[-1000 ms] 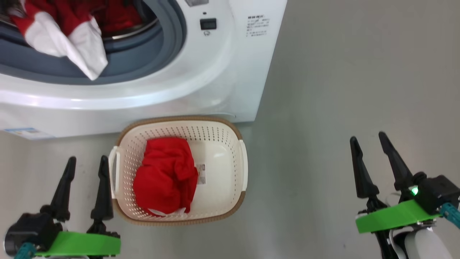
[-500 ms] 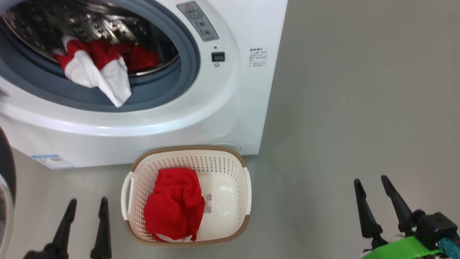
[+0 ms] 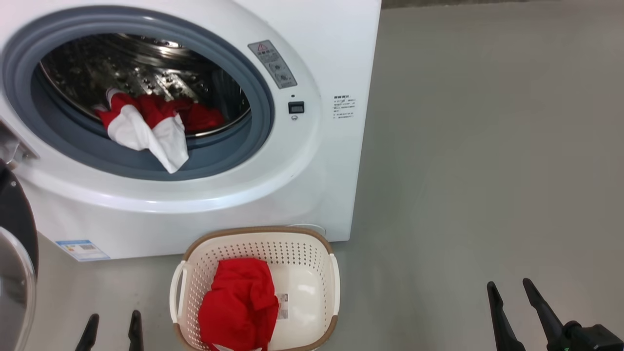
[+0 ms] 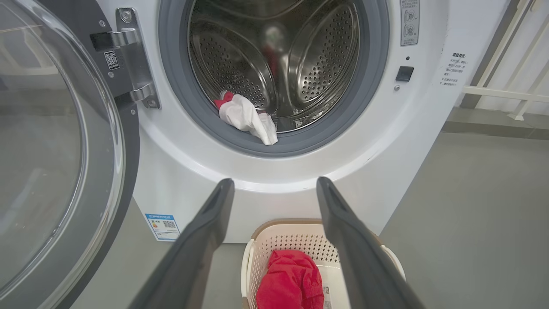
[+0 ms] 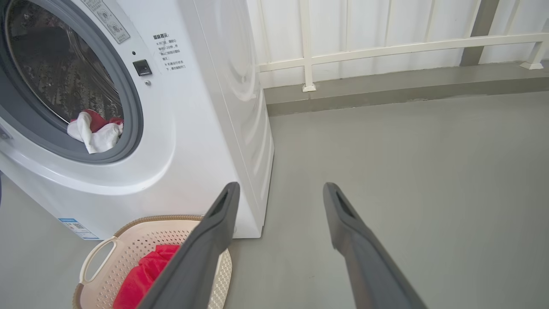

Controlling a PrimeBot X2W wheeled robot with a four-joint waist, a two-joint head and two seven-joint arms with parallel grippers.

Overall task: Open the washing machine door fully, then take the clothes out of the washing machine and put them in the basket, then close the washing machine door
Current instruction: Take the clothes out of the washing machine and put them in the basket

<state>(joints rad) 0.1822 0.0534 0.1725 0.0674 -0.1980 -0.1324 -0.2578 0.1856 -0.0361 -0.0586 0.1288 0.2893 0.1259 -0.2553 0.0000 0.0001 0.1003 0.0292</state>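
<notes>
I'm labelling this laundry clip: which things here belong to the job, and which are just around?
Job: washer, door, clothes in the drum, basket, red garment in it.
Just around: railing, wall, floor.

The washing machine (image 4: 386, 141) bears printed stickers (image 4: 162, 226), none legible.

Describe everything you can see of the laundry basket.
The basket is small, of cream-white perforated plastic, a rounded rectangle with a brown woven-look rim and a loop handle on each side. It stands upright on the grey floor just in front of the washing machine; whether they touch cannot be told. A crumpled red garment fills its left half; the bare right half shows a small paper label.
</notes>
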